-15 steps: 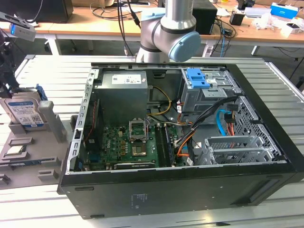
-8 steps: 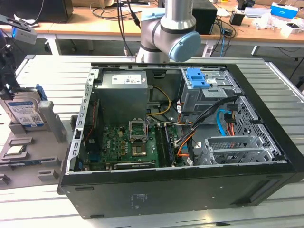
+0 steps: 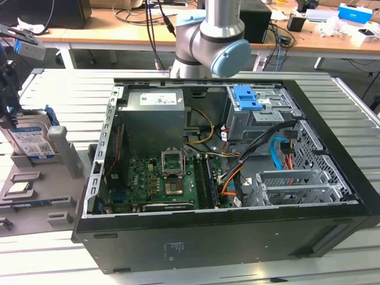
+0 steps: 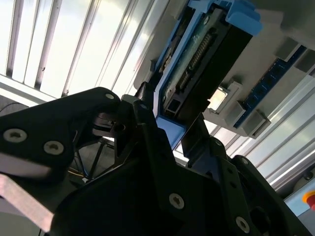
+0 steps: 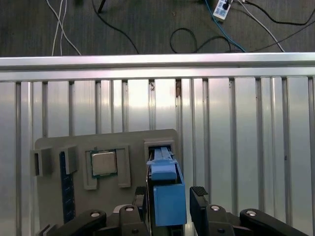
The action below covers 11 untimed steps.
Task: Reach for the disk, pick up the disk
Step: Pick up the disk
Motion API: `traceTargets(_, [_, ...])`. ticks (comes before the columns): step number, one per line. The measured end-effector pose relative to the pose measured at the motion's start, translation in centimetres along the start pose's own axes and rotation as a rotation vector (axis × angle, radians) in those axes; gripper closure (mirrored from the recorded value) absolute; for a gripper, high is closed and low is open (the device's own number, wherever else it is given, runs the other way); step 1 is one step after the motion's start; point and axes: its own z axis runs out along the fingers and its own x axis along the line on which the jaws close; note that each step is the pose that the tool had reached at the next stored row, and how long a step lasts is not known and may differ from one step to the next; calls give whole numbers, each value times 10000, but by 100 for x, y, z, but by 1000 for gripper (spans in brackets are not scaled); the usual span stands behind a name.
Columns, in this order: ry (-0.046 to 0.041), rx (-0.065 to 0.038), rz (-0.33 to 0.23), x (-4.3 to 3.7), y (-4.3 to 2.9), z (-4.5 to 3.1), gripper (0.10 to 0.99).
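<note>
Reach complete: jaws spread open either side of the upright disk (image 5: 165,169) in its grey holder (image 5: 98,142) on the tabletop (image 5: 246,147); disk not yet clamped or lifted.

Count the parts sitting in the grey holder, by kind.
Disk: 1
Chip: 1
Memory stick: 1
Total: 3
</note>
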Motion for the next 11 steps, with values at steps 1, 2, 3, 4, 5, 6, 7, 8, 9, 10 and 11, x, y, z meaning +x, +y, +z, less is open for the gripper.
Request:
traceTargets(1, [0, 0, -3, 0, -1, 23, 604])
traceTargets(2, [-1, 1, -4, -1, -2, 40, 604])
traceTargets(3, [-1, 0, -5, -1, -3, 55, 604])
traceTargets(4, [0, 1, -6, -1, -3, 76, 604])
traceTargets(5, [0, 0, -6, -1, -4, 87, 604])
traceTargets(6, [0, 1, -7, -2, -5, 106, 604])
traceTargets(7, [0, 0, -7, -2, -6, 131, 604])
traceTargets(8, [1, -1, -7, -2, -6, 138, 604])
traceTargets(9, [2, -2, -7, -2, -6, 138, 604])
traceTargets(10, [1, -2, -7, -2, -6, 140, 604])
traceTargets(11, [0, 0, -7, -2, -6, 143, 604])
